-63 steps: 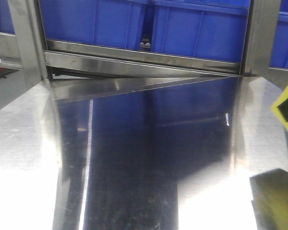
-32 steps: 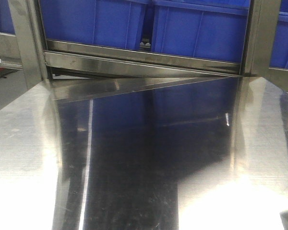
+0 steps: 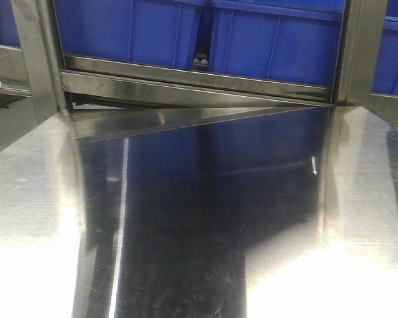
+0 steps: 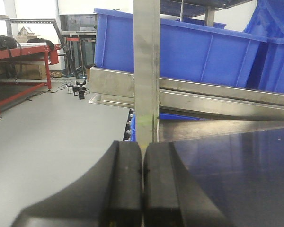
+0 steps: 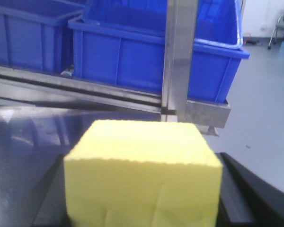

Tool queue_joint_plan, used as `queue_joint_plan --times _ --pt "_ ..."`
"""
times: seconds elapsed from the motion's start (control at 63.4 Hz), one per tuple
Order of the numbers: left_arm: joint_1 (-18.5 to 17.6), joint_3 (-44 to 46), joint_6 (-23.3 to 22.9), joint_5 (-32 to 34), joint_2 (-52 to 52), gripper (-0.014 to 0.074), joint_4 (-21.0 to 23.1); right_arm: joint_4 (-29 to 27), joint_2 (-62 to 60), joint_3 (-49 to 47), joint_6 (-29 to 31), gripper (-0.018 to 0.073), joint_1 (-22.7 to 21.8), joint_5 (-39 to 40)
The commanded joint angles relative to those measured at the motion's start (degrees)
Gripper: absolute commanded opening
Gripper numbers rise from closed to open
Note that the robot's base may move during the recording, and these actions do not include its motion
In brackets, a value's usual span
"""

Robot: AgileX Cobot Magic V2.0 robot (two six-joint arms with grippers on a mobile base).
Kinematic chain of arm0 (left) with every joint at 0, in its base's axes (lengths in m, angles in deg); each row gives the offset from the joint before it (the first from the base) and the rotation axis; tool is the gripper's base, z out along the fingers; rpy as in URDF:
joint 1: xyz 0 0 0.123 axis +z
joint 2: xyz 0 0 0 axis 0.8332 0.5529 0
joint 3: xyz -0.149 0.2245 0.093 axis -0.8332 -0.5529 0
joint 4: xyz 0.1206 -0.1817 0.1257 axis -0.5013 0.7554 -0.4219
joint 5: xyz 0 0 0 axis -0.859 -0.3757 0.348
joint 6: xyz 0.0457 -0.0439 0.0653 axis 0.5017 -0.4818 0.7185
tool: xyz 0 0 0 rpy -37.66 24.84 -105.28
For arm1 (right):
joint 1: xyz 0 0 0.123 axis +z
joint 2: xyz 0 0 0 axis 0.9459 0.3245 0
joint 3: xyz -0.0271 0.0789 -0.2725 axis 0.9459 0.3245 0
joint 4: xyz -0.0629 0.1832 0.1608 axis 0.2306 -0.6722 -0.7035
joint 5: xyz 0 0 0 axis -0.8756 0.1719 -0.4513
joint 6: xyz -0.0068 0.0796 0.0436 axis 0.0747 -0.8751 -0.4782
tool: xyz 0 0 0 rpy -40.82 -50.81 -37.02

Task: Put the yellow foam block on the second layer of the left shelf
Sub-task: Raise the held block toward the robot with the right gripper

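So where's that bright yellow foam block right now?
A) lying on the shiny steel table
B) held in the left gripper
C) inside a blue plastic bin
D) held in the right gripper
D: the right wrist view shows the bright yellow foam block sitting between the dark fingers of the right gripper; the left gripper is shut and empty.

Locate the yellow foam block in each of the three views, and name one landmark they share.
Exterior front-facing: not in it.
Left wrist: not in it.
Right wrist: the yellow foam block fills the lower centre, close to the lens.
Shared landmark: the blue bins across the top of the front view, also seen from the left wrist and the right wrist.
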Motion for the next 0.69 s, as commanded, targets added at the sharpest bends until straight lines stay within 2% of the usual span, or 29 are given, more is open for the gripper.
queue_joint_plan --times 0.0,0.679 --pt "-0.32 -1.53 -0.19 4.62 -1.21 0.0124 0.32 -0.22 -0.84 -1.20 0.07 0.0505 -0.32 6.32" --pt "-0.32 -1.53 -0.19 4.62 -1.21 0.0124 0.32 -0.22 -0.92 -1.20 0.07 0.0505 -0.32 6.33"
